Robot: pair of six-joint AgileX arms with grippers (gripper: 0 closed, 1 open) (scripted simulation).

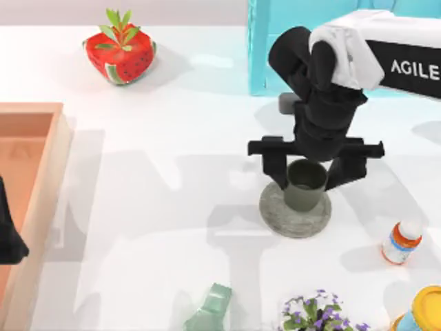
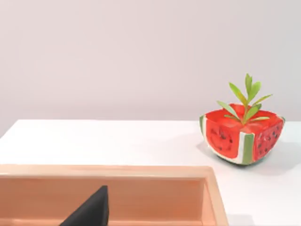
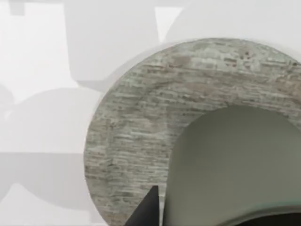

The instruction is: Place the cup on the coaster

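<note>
The right gripper's [image 1: 306, 181] two black fingers [image 1: 275, 170] stand on either side of the small dark olive-green cylindrical cup [image 1: 305, 186], spread to about the cup's width and close against its wall; whether they press it or have a little slack cannot be told. Above them the black crossbar of the gripper runs left to right across the top view, and the wrist rises toward the far right edge, where the white-sleeved AgileX arm reaches in from that side, so the gripper points down at the table [image 1: 172, 207].

The cup stands upright, its long axis vertical and its open mouth facing up. It sits on the flat round grey coaster [image 1: 293, 217] with a mottled stone-like surface, toward the coaster's far right part, so a wider crescent of stone is bare at the near left. The right wrist view shows the cup's pale green wall [image 3: 235, 165] over the coaster [image 3: 136, 127].

The left gripper [image 1: 8, 234] is parked at the left edge over a shallow wooden tray [image 1: 48, 179]; I cannot tell its finger state.
</note>
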